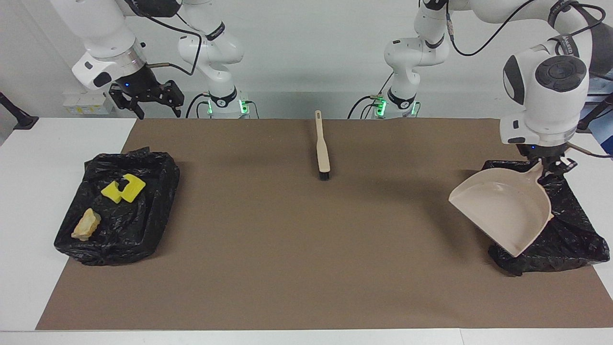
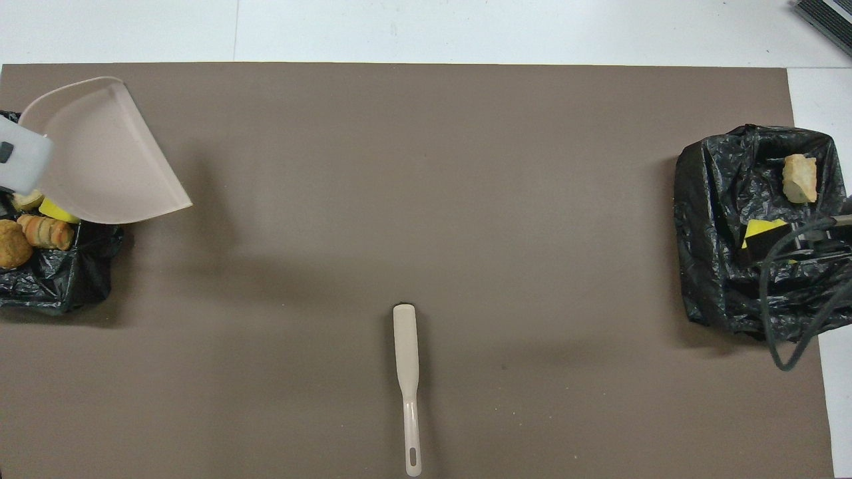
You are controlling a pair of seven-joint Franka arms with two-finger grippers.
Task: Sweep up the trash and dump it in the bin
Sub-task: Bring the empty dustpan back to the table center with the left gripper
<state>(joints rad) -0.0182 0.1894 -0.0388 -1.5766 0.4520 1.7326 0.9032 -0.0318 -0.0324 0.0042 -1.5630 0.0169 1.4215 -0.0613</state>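
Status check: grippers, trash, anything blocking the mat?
Left gripper shut on dustpan, over one bin. Right gripper open, waiting. Trash in both bins. Brush on mat.

No readable text; lettering on left arm (image 1: 570, 40) band too small to read.

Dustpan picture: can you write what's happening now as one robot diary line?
left gripper: shut on dustpan, over bin | right gripper: open, waiting | brush: on mat | trash: in bins
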